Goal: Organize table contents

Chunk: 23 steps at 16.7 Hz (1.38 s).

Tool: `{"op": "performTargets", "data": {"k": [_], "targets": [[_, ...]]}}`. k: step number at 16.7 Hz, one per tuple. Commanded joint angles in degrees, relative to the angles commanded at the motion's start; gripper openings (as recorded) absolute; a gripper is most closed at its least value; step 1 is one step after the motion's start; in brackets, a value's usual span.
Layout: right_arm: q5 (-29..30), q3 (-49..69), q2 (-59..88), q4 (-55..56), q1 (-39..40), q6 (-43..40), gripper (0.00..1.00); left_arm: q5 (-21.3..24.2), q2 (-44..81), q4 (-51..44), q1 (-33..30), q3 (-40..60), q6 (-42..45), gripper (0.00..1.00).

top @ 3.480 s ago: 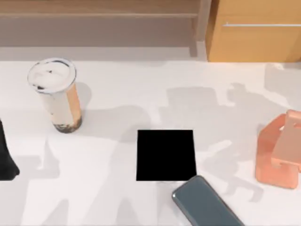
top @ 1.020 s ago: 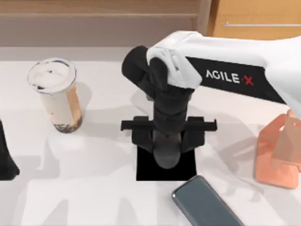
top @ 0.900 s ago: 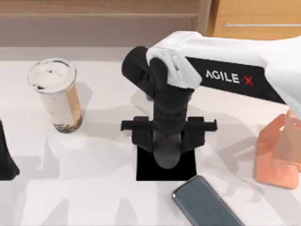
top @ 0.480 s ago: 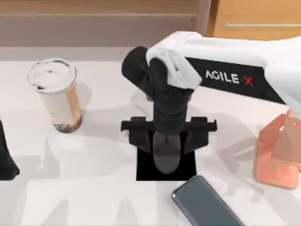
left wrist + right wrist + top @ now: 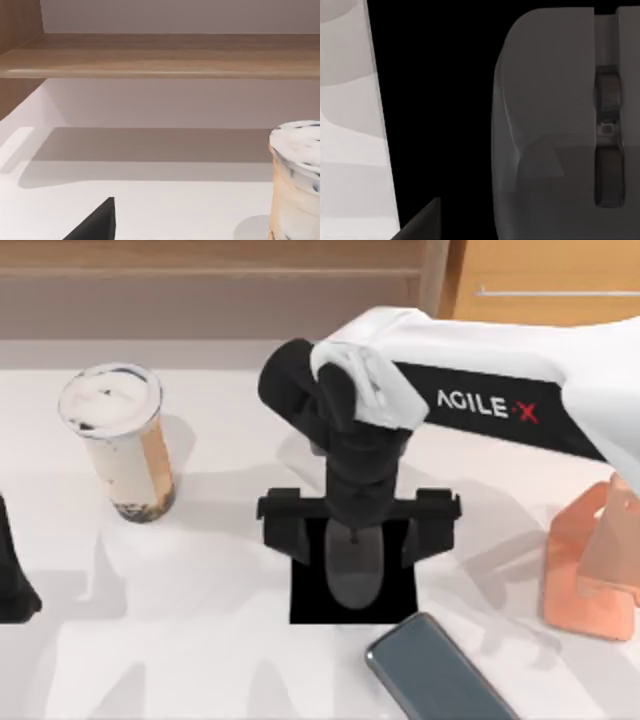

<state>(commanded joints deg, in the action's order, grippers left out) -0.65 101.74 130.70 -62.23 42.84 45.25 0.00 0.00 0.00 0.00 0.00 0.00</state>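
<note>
On the black square pad (image 5: 305, 605) lies the grey computer mouse (image 5: 352, 578), lengthwise between the spread fingers of my right gripper (image 5: 358, 540), which is open above it. The right wrist view looks straight down on the mouse (image 5: 545, 125) and the pad (image 5: 440, 100). At the table's (image 5: 200, 660) back left stands the tall cup (image 5: 115, 440) of milky-brown drink, upright. The dark grey-blue phone (image 5: 435, 672) lies flat just in front of the pad's right corner. The salmon-orange stand (image 5: 590, 570) sits at the right edge. My left gripper (image 5: 10, 580) is parked at the left edge.
A light-brown wooden shelf (image 5: 200, 270) runs along the back, with an orange-wood cabinet (image 5: 540, 310) to its right. In the left wrist view the cup (image 5: 297, 180) stands before that shelf (image 5: 160, 55). White tabletop stretches between the cup and the pad.
The pad lay bare 3.5 s ago. In the last second my right gripper's fingers have spread apart, and the mouse now rests on the pad.
</note>
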Motion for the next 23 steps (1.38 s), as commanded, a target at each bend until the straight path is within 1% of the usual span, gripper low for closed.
{"op": "performTargets", "data": {"k": [4, 7, 18, 23], "targets": [[0.1, -0.7, -1.8, 0.1, 0.1, -0.8, 1.00, 0.0, 0.0, 0.0, 0.0, 0.0, 0.0, 1.00], [0.2, -4.7, -5.9, 1.0, 0.8, -4.0, 1.00, 0.0, 0.0, 0.0, 0.0, 0.0, 0.0, 1.00], [0.4, -31.7, -27.5, 6.1, 5.5, -23.5, 1.00, 0.0, 0.0, 0.0, 0.0, 0.0, 0.0, 1.00], [0.8, -39.4, -34.5, 7.6, 7.0, -29.3, 1.00, 0.0, 0.0, 0.0, 0.0, 0.0, 0.0, 1.00]]}}
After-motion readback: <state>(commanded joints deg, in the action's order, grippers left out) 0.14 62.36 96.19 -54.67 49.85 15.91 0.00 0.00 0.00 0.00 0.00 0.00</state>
